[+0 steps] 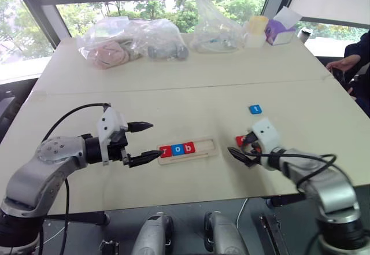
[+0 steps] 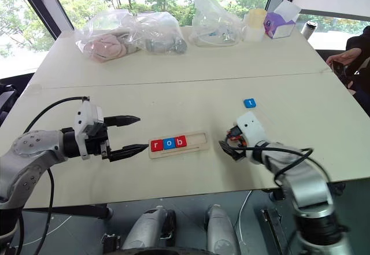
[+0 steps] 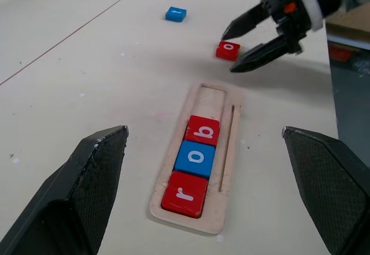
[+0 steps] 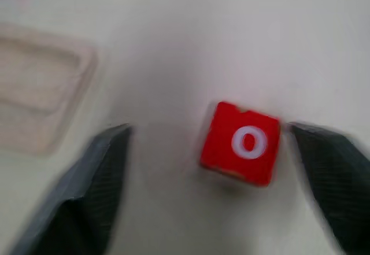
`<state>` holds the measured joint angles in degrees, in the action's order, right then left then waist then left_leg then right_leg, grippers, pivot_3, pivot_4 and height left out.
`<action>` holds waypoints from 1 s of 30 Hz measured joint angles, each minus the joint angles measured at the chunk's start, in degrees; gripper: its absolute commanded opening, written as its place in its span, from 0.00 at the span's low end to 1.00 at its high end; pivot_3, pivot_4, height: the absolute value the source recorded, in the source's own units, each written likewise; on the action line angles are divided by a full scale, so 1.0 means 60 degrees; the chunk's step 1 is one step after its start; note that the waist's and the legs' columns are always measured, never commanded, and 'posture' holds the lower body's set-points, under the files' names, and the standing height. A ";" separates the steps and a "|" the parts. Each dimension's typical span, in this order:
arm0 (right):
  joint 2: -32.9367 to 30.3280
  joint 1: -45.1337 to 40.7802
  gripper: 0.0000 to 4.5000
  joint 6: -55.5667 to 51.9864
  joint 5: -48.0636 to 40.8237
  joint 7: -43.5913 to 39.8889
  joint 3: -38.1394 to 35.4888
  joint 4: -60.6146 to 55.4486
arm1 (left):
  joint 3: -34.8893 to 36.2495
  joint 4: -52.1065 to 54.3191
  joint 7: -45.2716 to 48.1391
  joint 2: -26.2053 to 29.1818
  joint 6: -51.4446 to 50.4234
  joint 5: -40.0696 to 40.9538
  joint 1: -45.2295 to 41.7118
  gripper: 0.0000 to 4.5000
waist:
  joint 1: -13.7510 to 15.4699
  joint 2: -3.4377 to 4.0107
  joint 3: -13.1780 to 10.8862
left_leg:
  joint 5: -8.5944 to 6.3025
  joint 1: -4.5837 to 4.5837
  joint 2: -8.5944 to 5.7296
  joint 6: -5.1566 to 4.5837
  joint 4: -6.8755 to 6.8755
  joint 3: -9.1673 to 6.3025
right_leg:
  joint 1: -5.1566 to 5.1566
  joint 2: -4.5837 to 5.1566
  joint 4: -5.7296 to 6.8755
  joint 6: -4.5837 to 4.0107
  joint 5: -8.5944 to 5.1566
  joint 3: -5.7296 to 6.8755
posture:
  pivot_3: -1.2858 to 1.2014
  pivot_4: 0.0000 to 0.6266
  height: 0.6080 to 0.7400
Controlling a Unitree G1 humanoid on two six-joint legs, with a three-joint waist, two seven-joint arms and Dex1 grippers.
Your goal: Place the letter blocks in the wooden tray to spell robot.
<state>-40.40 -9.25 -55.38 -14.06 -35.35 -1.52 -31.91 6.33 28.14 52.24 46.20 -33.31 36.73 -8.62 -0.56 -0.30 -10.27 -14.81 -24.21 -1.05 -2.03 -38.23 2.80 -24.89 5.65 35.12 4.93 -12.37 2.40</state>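
Observation:
The wooden tray [image 1: 203, 147] lies near the table's front middle. A red r [image 1: 166, 151], a blue o [image 1: 177, 149] and a red b [image 1: 188, 147] fill its left part; its right part is bare. A red o block [image 4: 241, 142] lies flat on the table right of the tray, between the open fingers of my right gripper [image 1: 236, 146] and closer to one finger. A blue t block [image 1: 255, 109] sits farther back on the right. My left gripper [image 1: 155, 140] hovers open just left of the tray, holding nothing.
Clear plastic bags [image 1: 107, 47] of items, a pale cup [image 1: 256, 30] and a purple tissue box [image 1: 280, 30] line the table's far side. A person's hand [image 1: 341, 64] shows at the right edge. A seam [image 1: 173, 88] runs across the table.

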 measured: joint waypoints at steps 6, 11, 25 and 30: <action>-0.2186 0.0189 0.99 0.5263 -0.0006 -0.4258 0.0319 0.2290 | -0.0049 -0.0015 -0.0004 -0.0031 0.0026 -0.0055 -0.0141 1.00 | -0.0002 -0.0030 -0.0011 | 0.0000 0.0032 0.0004 0.0000 0.0001 -0.0002 | 0.0035 -0.0017 -0.0001 0.0008 -0.0005 0.0003 | 0.52 0.24 0.89; -0.2155 -0.1319 0.99 0.8044 0.0855 -0.5669 0.1385 0.5337 | -0.0106 -0.0079 -0.0050 -0.0087 0.0045 -0.0199 -0.0276 1.00 | -0.0039 -0.0037 -0.0025 | 0.0001 0.0057 0.0004 -0.0001 -0.0004 0.0016 | 0.0043 -0.0012 0.0008 0.0002 0.0000 -0.0005 | 0.52 0.24 0.89; -0.1081 -0.4749 0.99 1.1162 0.2220 -0.7268 0.2689 1.0645 | -0.0167 -0.0100 -0.0300 -0.0201 0.0053 -0.0334 -0.0372 1.00 | 0.0009 -0.0047 -0.0032 | -0.0001 0.0077 0.0008 0.0005 -0.0001 0.0012 | 0.0069 0.0027 0.0003 -0.0002 0.0002 -0.0009 | 0.52 0.24 0.89; -0.0907 -0.5030 0.94 1.1630 0.2289 -0.7470 0.2694 1.1314 | -0.0165 -0.0028 -0.0388 -0.0201 0.0052 -0.0335 -0.0340 1.00 | -0.0003 -0.0046 -0.0031 | -0.0002 0.0104 0.0009 0.0007 0.0000 0.0011 | 0.0091 0.0034 0.0005 -0.0005 0.0003 -0.0011 | 0.52 0.24 0.89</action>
<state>-45.85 -39.43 14.40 -0.33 -80.18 14.64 35.98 5.34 27.98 49.91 44.99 -33.00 34.73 -10.66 -0.58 -0.58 -10.46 -14.82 -23.58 -1.00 -1.99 -38.22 2.87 -24.35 5.86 35.15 4.90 -12.35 2.33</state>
